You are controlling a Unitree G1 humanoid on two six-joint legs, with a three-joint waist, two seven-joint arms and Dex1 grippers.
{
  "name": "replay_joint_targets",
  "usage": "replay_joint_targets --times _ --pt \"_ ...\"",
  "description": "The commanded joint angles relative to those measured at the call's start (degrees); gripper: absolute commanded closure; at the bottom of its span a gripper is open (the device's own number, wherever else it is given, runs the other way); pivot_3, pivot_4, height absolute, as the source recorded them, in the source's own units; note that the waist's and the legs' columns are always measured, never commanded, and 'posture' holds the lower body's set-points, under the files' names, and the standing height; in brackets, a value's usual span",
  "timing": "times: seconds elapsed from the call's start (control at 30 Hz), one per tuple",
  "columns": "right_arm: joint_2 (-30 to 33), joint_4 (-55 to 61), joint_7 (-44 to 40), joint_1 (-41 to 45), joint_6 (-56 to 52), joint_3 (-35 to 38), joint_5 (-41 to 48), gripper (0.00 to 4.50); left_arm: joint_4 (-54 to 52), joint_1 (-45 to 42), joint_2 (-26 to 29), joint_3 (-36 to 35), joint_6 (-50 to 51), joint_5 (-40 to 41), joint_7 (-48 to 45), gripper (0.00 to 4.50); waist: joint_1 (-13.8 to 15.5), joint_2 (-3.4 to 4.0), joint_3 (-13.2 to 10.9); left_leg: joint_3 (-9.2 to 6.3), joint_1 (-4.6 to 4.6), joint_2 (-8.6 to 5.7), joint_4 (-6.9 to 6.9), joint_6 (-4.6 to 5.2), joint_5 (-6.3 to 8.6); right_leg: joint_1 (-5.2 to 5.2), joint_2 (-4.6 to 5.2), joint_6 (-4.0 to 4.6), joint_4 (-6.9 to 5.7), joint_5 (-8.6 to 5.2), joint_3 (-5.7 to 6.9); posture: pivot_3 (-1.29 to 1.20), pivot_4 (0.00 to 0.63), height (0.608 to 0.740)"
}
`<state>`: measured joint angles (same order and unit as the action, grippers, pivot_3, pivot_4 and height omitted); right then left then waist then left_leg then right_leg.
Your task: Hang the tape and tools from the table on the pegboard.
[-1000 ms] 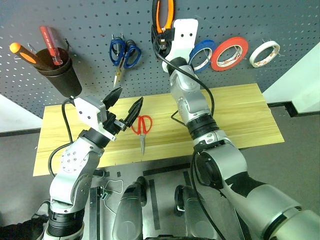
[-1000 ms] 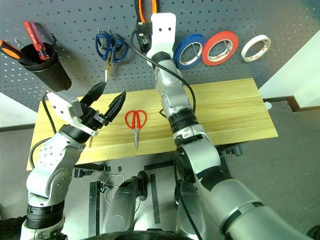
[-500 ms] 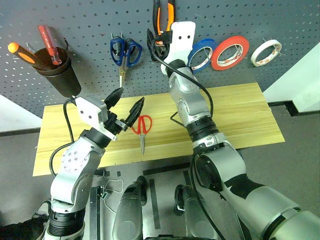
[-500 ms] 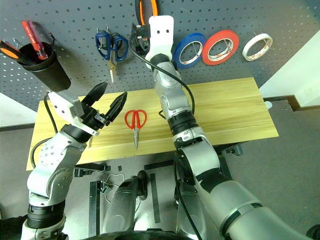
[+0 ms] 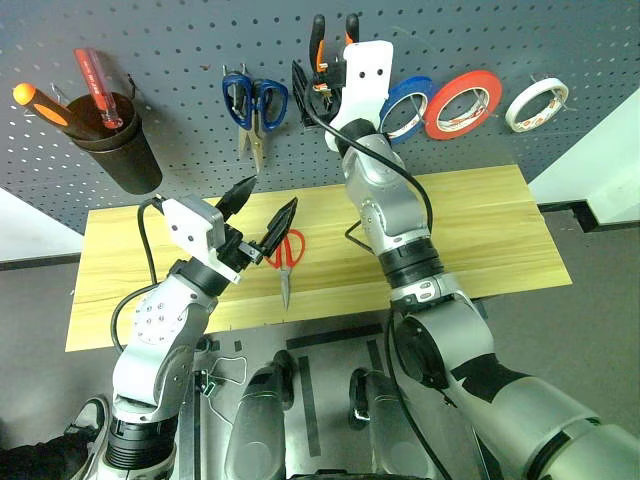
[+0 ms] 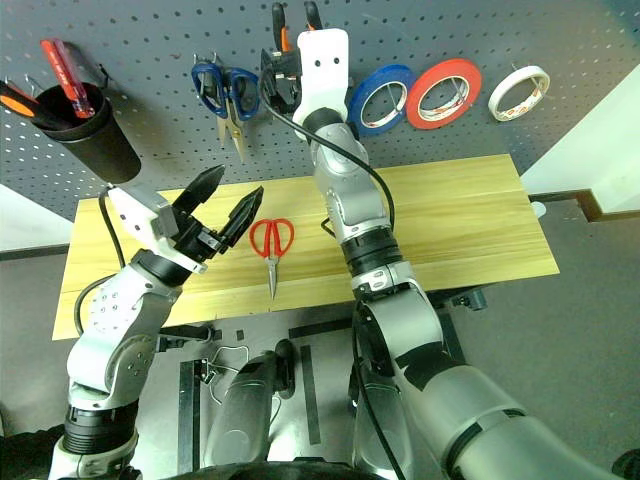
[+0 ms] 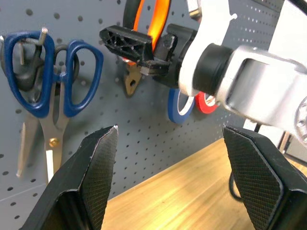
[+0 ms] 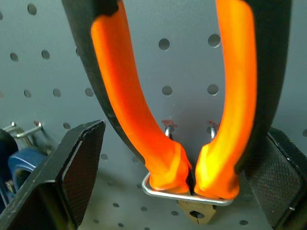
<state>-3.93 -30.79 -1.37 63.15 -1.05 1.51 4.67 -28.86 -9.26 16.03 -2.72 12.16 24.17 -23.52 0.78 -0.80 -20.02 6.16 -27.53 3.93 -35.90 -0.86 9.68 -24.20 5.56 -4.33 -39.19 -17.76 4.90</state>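
Note:
The orange-and-black pliers [image 8: 129,105] hang jaws-down in a wire hook [image 8: 158,192] on the dark grey pegboard [image 5: 180,40]. My right gripper [image 8: 186,129] is raised to them and stands open, one finger on each side of the handles, with a clear gap to the handle on one side. The red-handled scissors [image 5: 285,255] lie flat on the wooden table [image 5: 480,220]. Just left of them and above the table, my left gripper [image 5: 270,195] is open and holds nothing. The whitish tape [image 5: 537,103] hangs at the board's far right.
A blue roll [image 5: 405,107] and a red-orange roll [image 5: 460,103] hang right of the pliers, and blue-handled scissors [image 5: 254,100] hang to their left. A black cup [image 5: 125,150] with orange and red screwdrivers hangs at the far left. A white wall panel [image 5: 600,150] borders the table's right end.
My right gripper's fingers have spread away from the pliers, which now rest on the hook. The whole picture has shifted slightly. My left gripper has moved slightly to the right, still open.

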Motion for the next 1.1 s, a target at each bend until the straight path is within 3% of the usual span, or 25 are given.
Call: replay_joint_targets --times 0.03,0.83,0.93,1.1 --pt "0.04 5.64 -0.25 -0.67 -1.61 -0.99 -0.64 0.06 0.05 -0.82 -0.78 0.87 -2.75 -0.83 -0.62 0.86 0.00 -0.01 0.01 0.01 -0.01 0.00 0.02 0.00 0.00 -0.01 0.00 0.00 0.02 0.00 0.00 0.09 0.307 0.717" --pt "0.18 24.60 -0.63 -11.61 -12.90 -4.56 -1.62 0.06 2.28 -2.13 -1.02 2.15 -5.02 -1.67 -2.82 0.86 -0.06 -0.08 0.05 0.13 -0.02 -0.02 0.18 -0.05 -0.04 -0.11 -0.01 0.00 0.07 0.00 -0.01 0.07 0.294 0.717" --pt "1.14 30.40 -1.22 -15.35 -15.94 -5.29 -1.88 0.06 1.15 -0.23 -0.47 2.35 -4.58 -1.50 -3.22 0.86 -0.06 -0.11 0.07 0.13 -0.02 -0.02 0.18 -0.06 -0.05 -0.11 -0.01 0.00 0.07 0.00 0.00 0.08 0.293 0.717" --pt "5.32 49.85 -3.09 -26.86 -27.92 -5.95 -0.98 0.06 -5.58 7.23 0.93 2.39 -3.47 -3.67 -0.65 0.86 0.05 -0.14 0.08 0.11 -0.03 -0.03 0.24 -0.06 -0.04 -0.11 0.01 -0.01 0.13 0.00 -0.01 0.06 0.287 0.717"
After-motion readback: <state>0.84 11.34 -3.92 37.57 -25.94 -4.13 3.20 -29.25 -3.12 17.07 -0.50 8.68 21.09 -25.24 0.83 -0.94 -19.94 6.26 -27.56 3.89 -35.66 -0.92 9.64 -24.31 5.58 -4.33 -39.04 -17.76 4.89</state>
